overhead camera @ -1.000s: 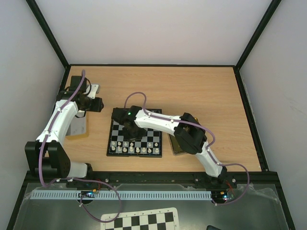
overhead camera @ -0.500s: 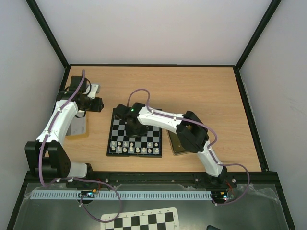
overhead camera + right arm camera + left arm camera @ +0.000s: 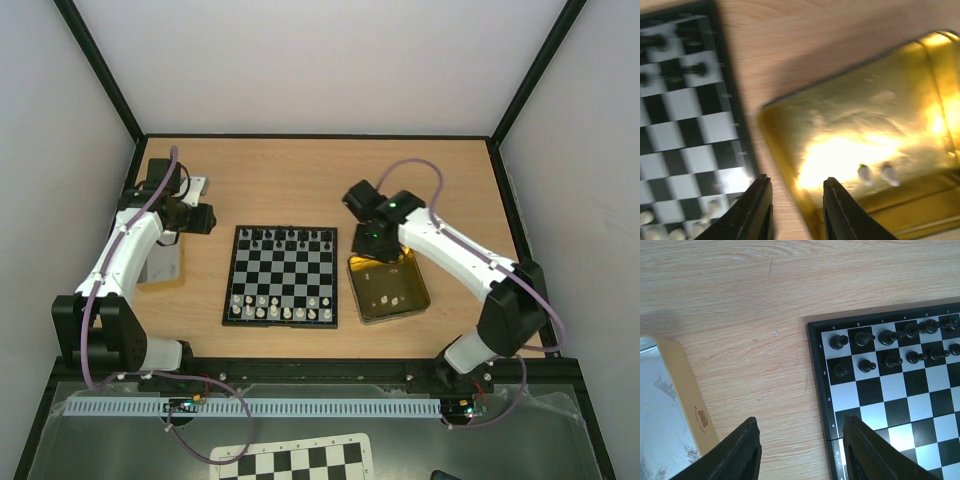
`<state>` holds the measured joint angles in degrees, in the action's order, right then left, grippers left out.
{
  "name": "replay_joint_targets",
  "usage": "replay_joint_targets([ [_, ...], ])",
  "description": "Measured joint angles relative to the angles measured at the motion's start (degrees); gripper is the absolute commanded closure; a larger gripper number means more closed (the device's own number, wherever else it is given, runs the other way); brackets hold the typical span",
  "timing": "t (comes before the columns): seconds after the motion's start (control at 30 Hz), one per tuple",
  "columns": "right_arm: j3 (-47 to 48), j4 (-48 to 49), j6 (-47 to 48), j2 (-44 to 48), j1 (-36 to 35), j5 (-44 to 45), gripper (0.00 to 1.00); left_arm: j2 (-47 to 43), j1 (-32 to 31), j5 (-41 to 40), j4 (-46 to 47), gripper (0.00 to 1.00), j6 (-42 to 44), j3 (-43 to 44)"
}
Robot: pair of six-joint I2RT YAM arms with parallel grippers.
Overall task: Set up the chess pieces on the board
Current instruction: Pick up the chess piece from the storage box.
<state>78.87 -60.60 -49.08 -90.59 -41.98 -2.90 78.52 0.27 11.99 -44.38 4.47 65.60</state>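
On the worktop the board sits centre, chess pieces in rows along its near and far edges, tin just right holding two pieces, second tin left.

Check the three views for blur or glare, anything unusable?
Right wrist: motion-blurred all over, with blown-out glare on the floor of the square gold tin; the two pale chess pieces in it are smears. Left wrist: sharp, black chess pieces crisp on the small black-and-grey chessboard. Top external: evenly lit and in focus, though pieces are tiny.
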Motion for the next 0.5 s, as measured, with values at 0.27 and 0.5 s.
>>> replay_joint_targets([
  [0.27, -18.99, 2.86, 1.62, 6.19, 8.22, -1.68, 0.74, 0.0, 0.0, -0.07, -0.2, 0.54, 0.02, 0.02],
  [0.5, -24.52, 7.63, 2.84, 6.54, 9.68, -4.74, 0.78, 0.0, 0.0, -0.44, -0.26, 0.54, 0.04, 0.02],
])
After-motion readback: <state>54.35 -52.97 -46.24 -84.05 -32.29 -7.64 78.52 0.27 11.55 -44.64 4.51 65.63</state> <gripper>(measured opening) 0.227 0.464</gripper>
